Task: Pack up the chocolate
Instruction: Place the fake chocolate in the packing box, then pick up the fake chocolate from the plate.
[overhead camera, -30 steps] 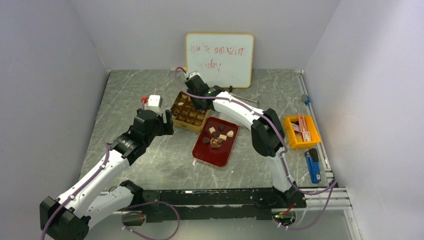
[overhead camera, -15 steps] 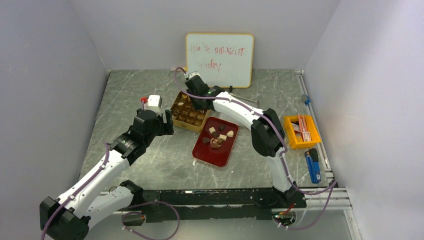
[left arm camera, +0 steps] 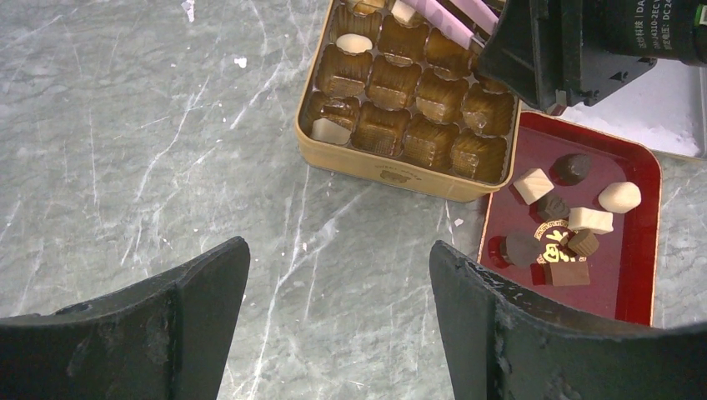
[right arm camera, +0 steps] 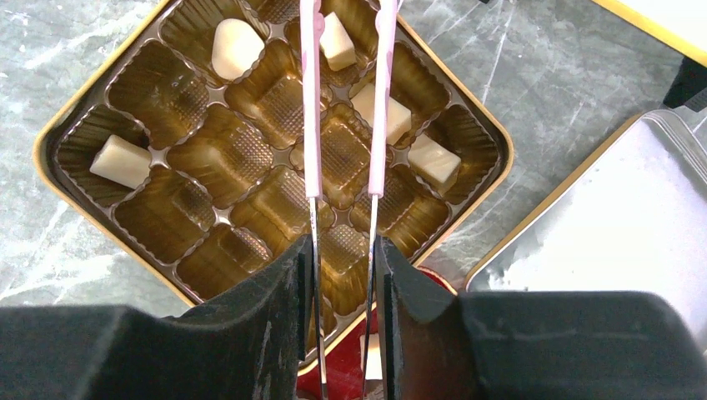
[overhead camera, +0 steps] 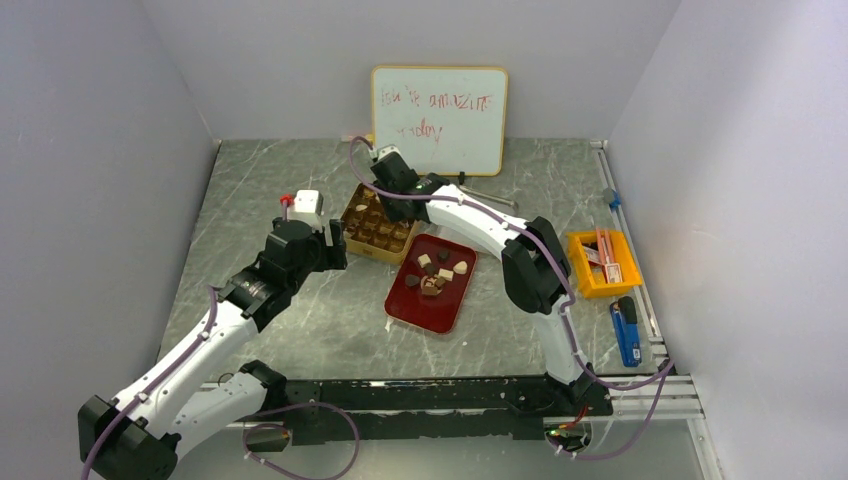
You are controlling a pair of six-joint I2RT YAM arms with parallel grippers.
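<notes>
A gold tin (overhead camera: 377, 222) holds a moulded tray with a few cream chocolate pieces (right arm camera: 121, 161). Several dark, mid-brown and cream chocolates (overhead camera: 433, 273) lie on a red tray (overhead camera: 425, 310) beside the tin's near right corner. My right gripper (right arm camera: 342, 246) is shut on pink tweezers (right arm camera: 311, 125), whose two arms stand apart over the tin's far cells, next to a cream piece (right arm camera: 338, 42); their tips are out of view. In the top view the right gripper (overhead camera: 387, 180) hangs over the tin's far side. My left gripper (left arm camera: 338, 246) is open and empty above bare table, near the tin (left arm camera: 392, 171) and the chocolates (left arm camera: 554, 217).
A silver tin lid (right arm camera: 617, 217) lies to the right of the tin. A whiteboard (overhead camera: 440, 118) leans on the back wall. A yellow bin (overhead camera: 603, 262) and a blue tool (overhead camera: 626, 330) sit at the right edge.
My right gripper with the tweezers has stayed in place over the tin. The left arm has barely moved.
</notes>
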